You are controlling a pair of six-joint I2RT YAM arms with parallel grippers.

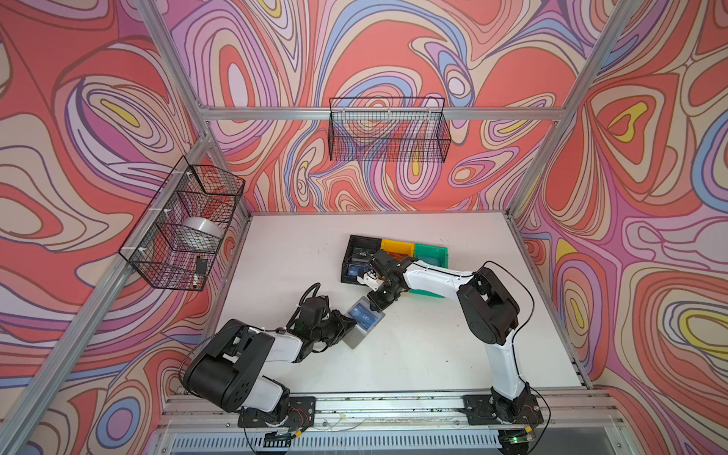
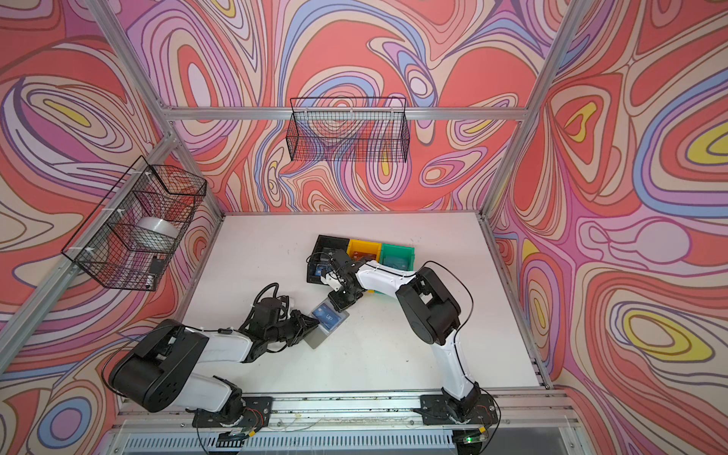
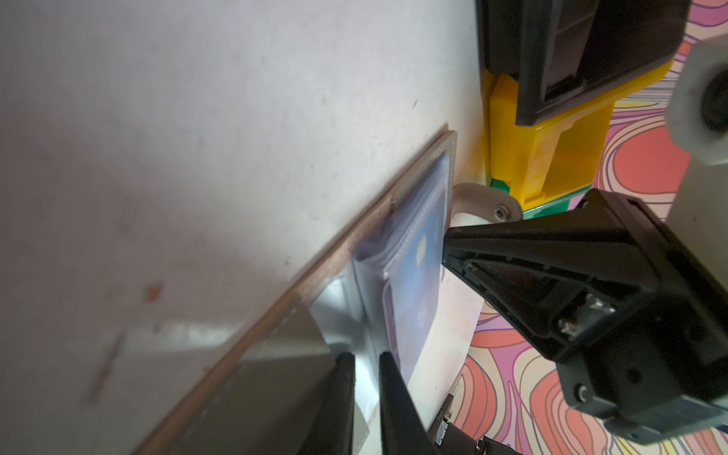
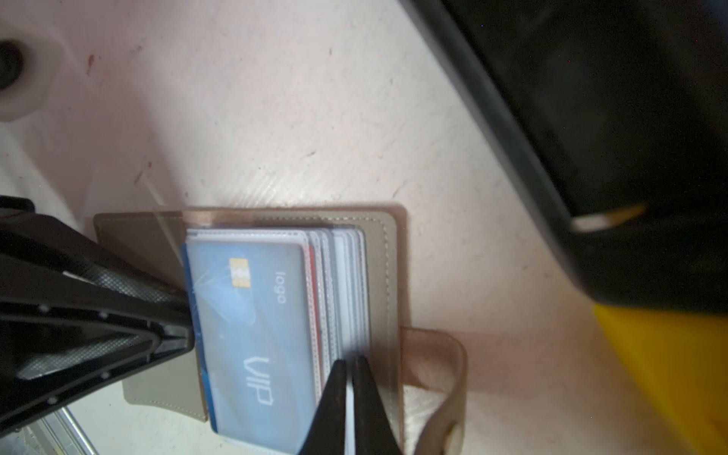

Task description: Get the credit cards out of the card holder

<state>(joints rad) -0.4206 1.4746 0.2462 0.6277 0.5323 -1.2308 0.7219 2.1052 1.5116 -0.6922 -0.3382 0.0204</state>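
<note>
Grey cover down near the middle of the counter (image 1: 433,346), pinches the clear sleeves (image 4: 346,275) of the open card holder (image 4: 390,275) at opposite edges with left tool (image 3: 364,358) and right tool (image 4: 350,364), both closed on them; looks partway: blue card (image 4: 252,335) not yet out, other cards (image 1: 353,272) seemingly in the black bin (image 1: 346,260).

Holder (image 4: 384,268) noted as matt, stitched grey leatherette; sleeves (image 4: 342,283) clear glossy plastic; table (image 4: 275,118) matt white, scuffed.

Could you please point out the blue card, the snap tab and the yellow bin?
blue card (image 4: 252,335), right wrist view, printed face.
snap tab (image 4: 433,338), right wrist view, curved strap.
yellow bin (image 1: 398,245), in a top view, far wall.
</note>
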